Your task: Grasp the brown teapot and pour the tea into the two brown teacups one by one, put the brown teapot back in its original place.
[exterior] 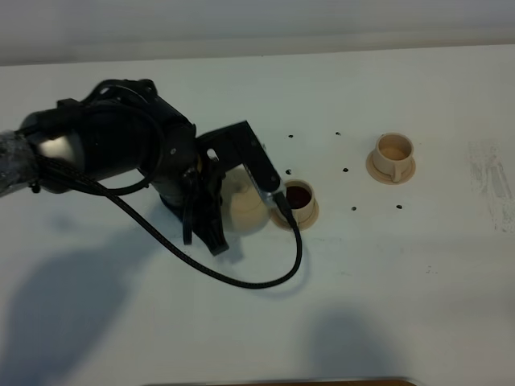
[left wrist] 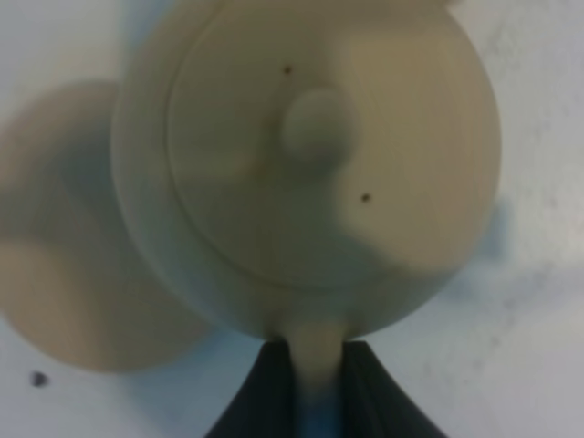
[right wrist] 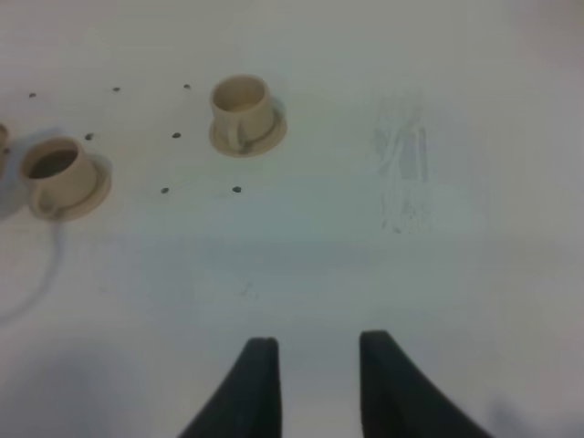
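Note:
My left gripper (exterior: 228, 207) is shut on the loop handle (left wrist: 317, 351) of the brown teapot (exterior: 246, 207), just left of the nearer teacup. The left wrist view looks down on the teapot's lid and knob (left wrist: 315, 123). A flat round beige saucer (left wrist: 64, 274) lies beside and partly under the teapot there. The nearer teacup (exterior: 299, 197) on its saucer holds dark tea and also shows in the right wrist view (right wrist: 57, 169). The second teacup (exterior: 393, 153) on its saucer looks pale inside, and the right wrist view shows it too (right wrist: 242, 105). My right gripper (right wrist: 319, 374) is open and empty over bare table.
The white table (exterior: 418, 273) carries several small dark spots (exterior: 354, 209) between the cups. A faint scuffed patch (exterior: 491, 181) marks its right side. A black cable (exterior: 241, 281) loops from the left arm across the table in front of the teapot.

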Robot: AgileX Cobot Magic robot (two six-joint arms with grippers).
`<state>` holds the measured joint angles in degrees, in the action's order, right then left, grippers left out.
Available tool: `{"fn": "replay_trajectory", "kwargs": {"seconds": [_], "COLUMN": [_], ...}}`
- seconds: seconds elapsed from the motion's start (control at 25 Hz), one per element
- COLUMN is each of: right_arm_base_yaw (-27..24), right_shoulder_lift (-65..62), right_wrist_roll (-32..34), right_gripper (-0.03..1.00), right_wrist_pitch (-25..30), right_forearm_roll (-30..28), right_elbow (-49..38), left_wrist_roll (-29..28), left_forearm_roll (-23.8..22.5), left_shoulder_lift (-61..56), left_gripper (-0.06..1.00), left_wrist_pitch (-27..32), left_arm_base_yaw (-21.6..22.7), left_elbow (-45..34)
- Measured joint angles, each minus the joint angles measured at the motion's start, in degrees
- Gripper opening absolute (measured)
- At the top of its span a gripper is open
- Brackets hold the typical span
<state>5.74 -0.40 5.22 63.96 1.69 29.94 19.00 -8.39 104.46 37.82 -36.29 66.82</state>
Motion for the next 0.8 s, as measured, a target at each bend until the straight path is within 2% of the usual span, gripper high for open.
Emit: {"fn": "replay_trajectory", "kwargs": {"seconds": [0.32,0.6,0.8], "right_arm_base_yaw": [0.0,0.0,0.0], "right_shoulder_lift": [0.0,0.0,0.0], "right_wrist_roll": [0.0,0.0,0.0], "right_gripper": [0.23,0.23,0.23], "right_wrist_pitch": [0.0,0.0,0.0], "right_forearm_roll": [0.0,0.0,0.0], "right_elbow": [0.0,0.0,0.0], "left_wrist_roll": [-4.1,-4.7,-4.7], "left_forearm_roll": [1.2,1.0,0.7], "left_shoulder_lift": [1.1,2.2,-2.0], "left_gripper": [0.09,0.09,0.09], "left_wrist_pitch": [1.1,1.0,-0.5], "left_arm_base_yaw": [-0.8,-0.8,-0.8], "left_elbow": [-1.9,-2.1,-2.2]}}
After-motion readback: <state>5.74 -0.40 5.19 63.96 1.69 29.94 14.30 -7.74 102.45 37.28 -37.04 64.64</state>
